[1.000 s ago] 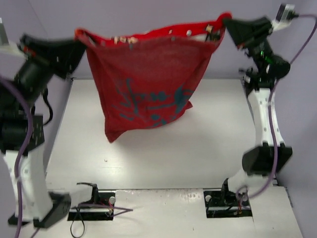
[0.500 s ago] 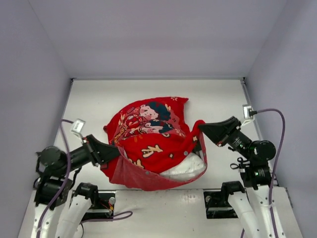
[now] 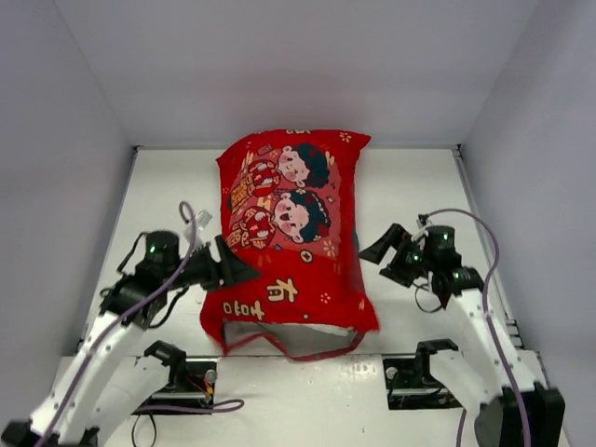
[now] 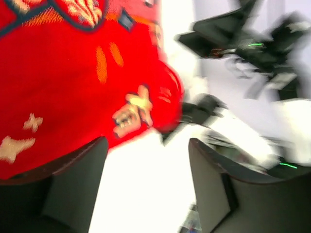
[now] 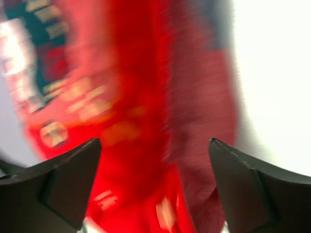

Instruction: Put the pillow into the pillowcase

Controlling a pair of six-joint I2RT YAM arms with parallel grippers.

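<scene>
The red pillowcase point(image 3: 291, 237) lies plump on the table, printed side up, with its two cartoon figures toward the far end. Its mouth faces the near edge, and a pale strip of the pillow point(image 3: 284, 336) shows inside it. My left gripper point(image 3: 248, 271) stands open over the cover's left edge, near the mouth. In the left wrist view the left gripper point(image 4: 146, 160) holds nothing, with the pillowcase point(image 4: 73, 82) at upper left. My right gripper point(image 3: 374, 250) is open, a little right of the cover. The right gripper point(image 5: 153, 155) faces the blurred pillowcase point(image 5: 141, 111).
Grey walls close in the white table point(image 3: 419, 196) on three sides. The arm bases point(image 3: 177, 384) sit at the near edge, just in front of the cover's mouth. The right arm point(image 4: 252, 46) shows blurred in the left wrist view.
The cover, first held up high by both grippers, came down onto the table and now lies flat. Both grippers have opened and let go of its mouth corners.
</scene>
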